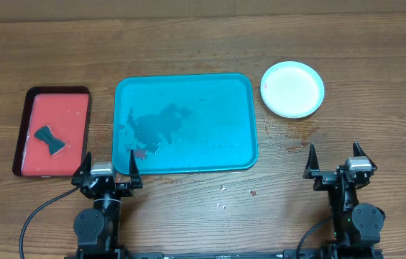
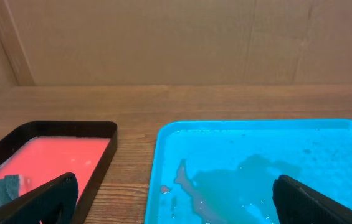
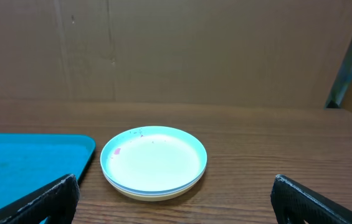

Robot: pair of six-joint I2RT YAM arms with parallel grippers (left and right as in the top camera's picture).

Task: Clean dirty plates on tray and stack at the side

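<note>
The plates [image 1: 292, 88] sit in one stack on the wood to the right of the teal tray [image 1: 242, 115]. The light blue one is on top, with a faint red speck near its rim; a yellow-green edge shows below it in the right wrist view [image 3: 154, 163]. The tray holds no plates, only wet reddish smears at its left [image 2: 256, 180]. My left gripper [image 1: 107, 173] is open and empty at the tray's front left corner. My right gripper [image 1: 335, 164] is open and empty, in front of the stack.
A smaller red tray with a dark rim [image 1: 24, 126] lies left of the teal tray and holds a dark bow-shaped sponge [image 1: 49, 139]. Small crumbs and wet spots [image 1: 224, 191] dot the wood by the teal tray's front edge and near the stack.
</note>
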